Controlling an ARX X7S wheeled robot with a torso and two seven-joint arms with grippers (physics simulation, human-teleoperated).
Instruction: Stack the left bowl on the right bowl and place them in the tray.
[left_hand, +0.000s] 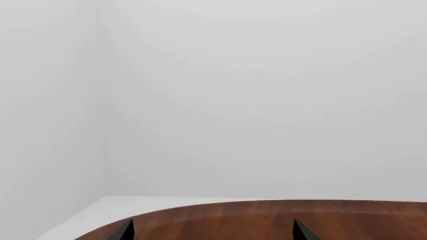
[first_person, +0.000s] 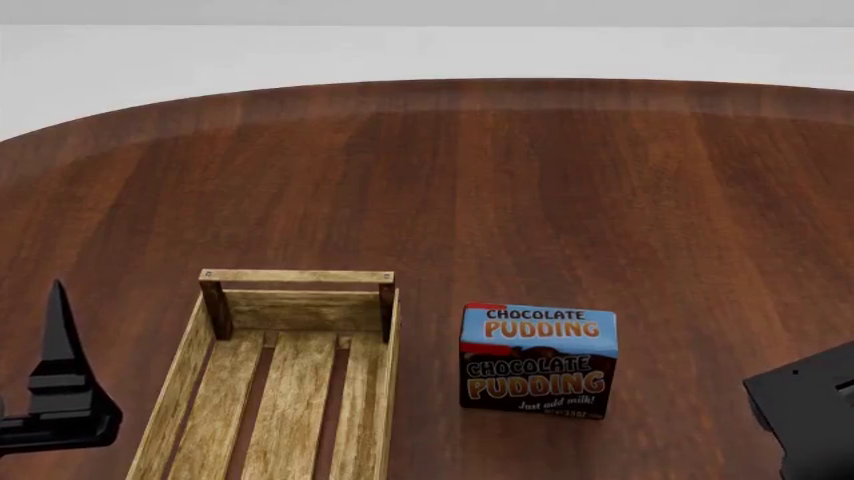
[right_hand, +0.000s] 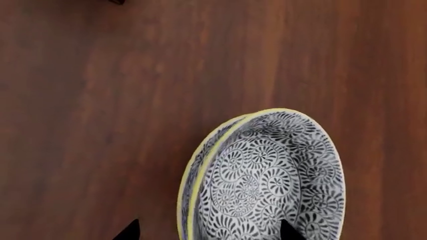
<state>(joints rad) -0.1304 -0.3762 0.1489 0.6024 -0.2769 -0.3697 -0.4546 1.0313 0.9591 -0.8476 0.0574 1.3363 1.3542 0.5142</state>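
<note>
Spread right gripper (right_hand: 207, 231) fingertips flank two nested grey floral bowls with yellow rims (right_hand: 267, 180), cut off at lower frame. Left gripper (left_hand: 212, 231) tips apart over brown wooden table (left_hand: 267, 220). Light-wood slatted tray (first_person: 287, 385) sits lower left, partly cropped.

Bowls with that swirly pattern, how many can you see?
2, nested: the upper bowl sits inside the lower bowl on the table, seen only in the right wrist view. Others may be hidden.
</note>
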